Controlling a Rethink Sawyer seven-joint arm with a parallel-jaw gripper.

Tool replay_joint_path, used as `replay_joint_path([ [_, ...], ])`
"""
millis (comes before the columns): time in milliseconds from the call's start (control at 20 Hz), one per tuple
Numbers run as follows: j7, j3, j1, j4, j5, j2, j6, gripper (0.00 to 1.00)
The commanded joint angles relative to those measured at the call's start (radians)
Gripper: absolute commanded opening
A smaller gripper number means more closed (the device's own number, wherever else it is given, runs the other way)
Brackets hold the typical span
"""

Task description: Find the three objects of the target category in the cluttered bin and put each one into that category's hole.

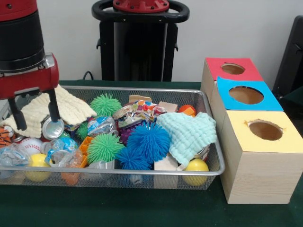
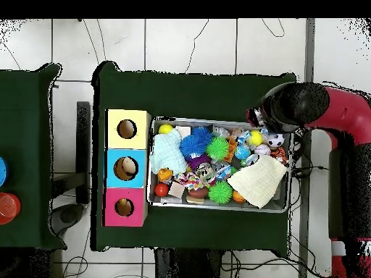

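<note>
The wire mesh bin (image 1: 214, 172) is full of clutter; it also shows in the overhead view (image 2: 284, 206). My gripper (image 1: 38, 122) hangs open and empty over the bin's left end, its black fingers (image 1: 53, 108) in front of a cream cloth (image 1: 71, 109). An orange plush with black tiger stripes (image 1: 5, 135) lies at the bin's far left edge, left of the fingers. I cannot pick out the other two plush toys. The red-topped box's hole (image 1: 232, 69) is at the far right; in the overhead view (image 2: 124, 207) it is at the lower left. There the arm's head (image 2: 293, 107) hides the gripper.
Spiky green balls (image 1: 104, 147) and a blue one (image 1: 147, 141), yellow balls (image 1: 195, 166), a mint cloth (image 1: 188, 133), a baseball (image 1: 29, 144) and a can (image 1: 52, 128) fill the bin. The blue-topped box (image 1: 245, 95) and the yellow-topped box (image 1: 265, 130) stand right of it.
</note>
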Motion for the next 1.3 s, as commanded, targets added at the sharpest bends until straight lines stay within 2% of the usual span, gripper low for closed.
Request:
replay_joint_path([
  [50,-0.504,0.067,0.008,-0.129,-0.078,0.077,0.174,1.0],
  [300,-0.597,0.061,0.012,-0.188,-0.092,0.082,0.211,1.0],
  [750,-0.59,0.017,0.001,-0.099,-0.059,-0.029,0.193,1.0],
  [1000,-0.574,0.011,-0.006,-0.064,-0.057,-0.037,0.151,1.0],
  [1300,-0.598,0.006,-0.031,-0.071,-0.078,-0.032,0.106,1.0],
])
